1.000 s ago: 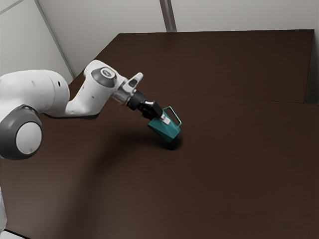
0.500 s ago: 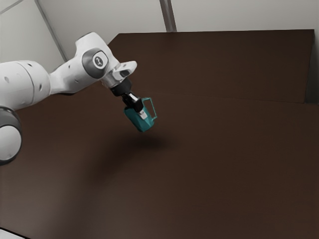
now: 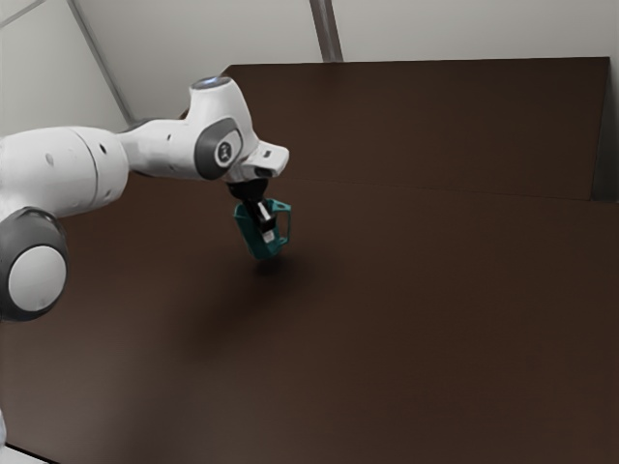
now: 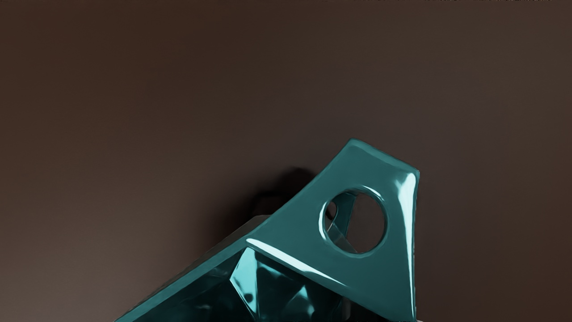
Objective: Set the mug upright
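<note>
Slightly off upright, a glossy teal mug with faceted sides (image 3: 249, 233) is clasped in the black two-finger gripper (image 3: 269, 234) of a white-and-grey robot arm (image 3: 160, 150) over a dark brown tabletop (image 3: 435, 300). The mug's long axis leans, its upper end toward the exterior view's left and its base lower and toward the exterior view's right. A soft dark shadow (image 3: 269, 269) lies just below the base; whether base and wood touch cannot be told. The angular teal handle (image 3: 280, 206) points toward the exterior view's right, away from the arm's shoulder side.

In the wrist view, the mouth of the mug opens toward the hand, bounded by a straight-edged rim (image 4: 178, 281). Part of the interior is visible, its dark teal inner walls (image 4: 277, 286) catching bright reflections; how far down any contents might sit cannot be told. The handle's flat upper piece is pierced by a round hole.
</note>
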Available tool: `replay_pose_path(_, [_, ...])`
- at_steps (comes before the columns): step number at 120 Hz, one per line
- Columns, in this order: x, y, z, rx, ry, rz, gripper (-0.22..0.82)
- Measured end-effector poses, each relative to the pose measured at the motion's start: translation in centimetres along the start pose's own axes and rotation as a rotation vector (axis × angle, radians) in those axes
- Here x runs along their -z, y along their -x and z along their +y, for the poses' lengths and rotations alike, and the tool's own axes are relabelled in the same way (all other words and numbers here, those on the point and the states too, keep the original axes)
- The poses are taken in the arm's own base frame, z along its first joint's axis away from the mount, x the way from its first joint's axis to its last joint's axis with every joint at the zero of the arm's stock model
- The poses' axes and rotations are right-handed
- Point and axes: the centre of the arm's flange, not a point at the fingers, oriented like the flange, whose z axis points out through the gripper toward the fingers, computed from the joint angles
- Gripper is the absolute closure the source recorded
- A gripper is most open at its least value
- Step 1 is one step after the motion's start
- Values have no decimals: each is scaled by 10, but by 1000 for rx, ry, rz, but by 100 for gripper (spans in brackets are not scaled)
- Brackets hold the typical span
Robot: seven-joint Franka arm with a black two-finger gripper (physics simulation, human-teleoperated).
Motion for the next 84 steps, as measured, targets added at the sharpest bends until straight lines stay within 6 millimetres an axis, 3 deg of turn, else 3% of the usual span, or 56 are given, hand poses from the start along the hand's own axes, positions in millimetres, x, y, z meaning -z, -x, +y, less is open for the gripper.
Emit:
replay_pose_path(23, [-21, -13, 8, -39, -25, -14, 77])
replay_pose_path(75, [-38, -20, 11, -51, -45, -13, 77])
replay_pose_path(84, [-38, -20, 11, -48, -42, -11, 64])
